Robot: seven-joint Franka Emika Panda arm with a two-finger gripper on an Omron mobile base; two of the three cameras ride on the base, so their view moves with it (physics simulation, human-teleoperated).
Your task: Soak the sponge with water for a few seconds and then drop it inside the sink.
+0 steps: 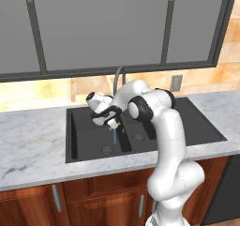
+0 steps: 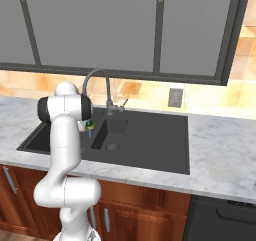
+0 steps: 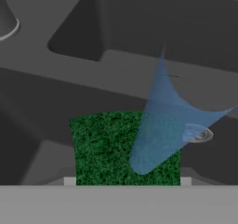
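Over the sink (image 1: pixel 79 126), the hand (image 1: pixel 112 122) is clamped on the sponge (image 3: pixel 107 146), holding it above the basins near the divider. Green scrub side faces the hand camera. Water (image 1: pixel 114 136) runs as a thin blue stream from under the faucet (image 2: pixel 96 80) past the sponge, splashing across its right part in the hand view. Marble table (image 1: pixel 28 145) surrounds the sink; a wall outlet (image 2: pixel 174 97) sits behind it.
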